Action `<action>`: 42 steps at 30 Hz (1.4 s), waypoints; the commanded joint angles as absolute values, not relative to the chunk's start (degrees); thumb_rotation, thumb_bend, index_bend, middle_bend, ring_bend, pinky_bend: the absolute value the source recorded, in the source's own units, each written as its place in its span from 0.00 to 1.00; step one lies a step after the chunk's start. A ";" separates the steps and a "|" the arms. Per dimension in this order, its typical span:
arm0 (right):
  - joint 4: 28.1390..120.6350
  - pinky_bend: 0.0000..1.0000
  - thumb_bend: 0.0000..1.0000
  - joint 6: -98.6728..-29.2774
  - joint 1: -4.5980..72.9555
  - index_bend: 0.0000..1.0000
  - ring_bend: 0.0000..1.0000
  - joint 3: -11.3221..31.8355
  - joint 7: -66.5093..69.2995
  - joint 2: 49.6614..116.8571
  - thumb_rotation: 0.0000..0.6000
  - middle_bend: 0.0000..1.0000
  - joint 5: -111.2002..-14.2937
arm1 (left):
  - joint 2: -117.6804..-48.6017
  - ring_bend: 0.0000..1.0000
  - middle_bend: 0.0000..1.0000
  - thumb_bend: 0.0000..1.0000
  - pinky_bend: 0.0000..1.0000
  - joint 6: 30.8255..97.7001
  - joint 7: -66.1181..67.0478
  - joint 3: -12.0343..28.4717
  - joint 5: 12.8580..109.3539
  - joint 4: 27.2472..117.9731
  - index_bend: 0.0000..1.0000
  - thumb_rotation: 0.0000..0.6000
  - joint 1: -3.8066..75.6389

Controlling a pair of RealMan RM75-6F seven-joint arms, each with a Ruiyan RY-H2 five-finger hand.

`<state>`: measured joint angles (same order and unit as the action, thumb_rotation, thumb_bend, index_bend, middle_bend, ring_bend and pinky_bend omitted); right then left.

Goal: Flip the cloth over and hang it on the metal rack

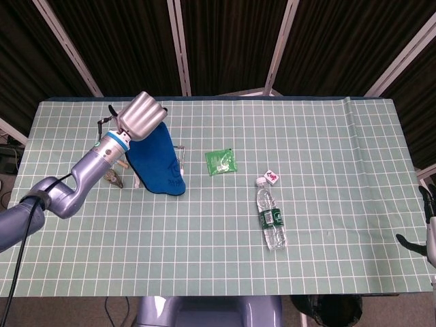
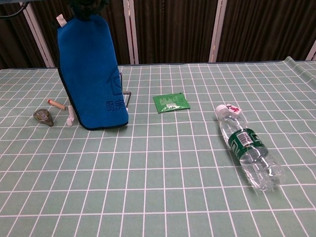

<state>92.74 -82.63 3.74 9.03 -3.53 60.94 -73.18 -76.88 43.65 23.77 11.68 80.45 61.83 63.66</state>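
My left hand (image 1: 142, 116) grips the top of the blue cloth (image 1: 158, 162) and holds it up above the metal rack (image 1: 180, 158). In the chest view the blue cloth (image 2: 92, 74) hangs almost straight down, its lower edge near the table, covering most of the metal rack (image 2: 124, 96); only the dark underside of the left hand (image 2: 88, 6) shows at the top edge. My right hand (image 1: 429, 228) is at the far right edge of the head view, mostly cut off, away from the table.
A green packet (image 1: 221, 161) lies right of the rack. A plastic water bottle (image 1: 271, 216) lies on its side mid-table, with a small red-and-white item (image 1: 272, 176) by its cap. Left of the rack lie a small grey object (image 2: 44, 116) and a short stick (image 2: 56, 103).
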 commanded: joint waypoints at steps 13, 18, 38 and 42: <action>92.25 0.00 0.00 -82.31 3.90 0.00 0.00 9.29 -4.21 61.37 1.00 0.00 -72.24 | -89.10 0.91 0.94 1.00 1.00 38.88 12.56 9.50 80.52 46.57 0.72 1.00 66.36; 91.98 0.00 0.00 -81.97 4.01 0.00 0.00 9.28 -4.46 61.54 1.00 0.00 -71.94 | -91.34 0.89 0.92 0.84 1.00 36.46 12.61 9.71 78.48 44.84 0.39 1.00 66.65; 92.24 0.00 0.00 -82.27 3.86 0.00 0.00 9.02 -4.46 61.53 1.00 0.00 -72.52 | -83.13 0.88 0.88 0.21 1.00 21.75 -2.29 22.84 51.49 60.42 0.00 1.00 62.91; 92.74 0.00 0.00 -82.83 3.66 0.00 0.00 8.79 -4.33 61.34 1.00 0.00 -73.36 | -80.09 0.88 0.88 0.21 1.00 24.28 -5.16 23.43 52.56 64.41 0.00 1.00 60.41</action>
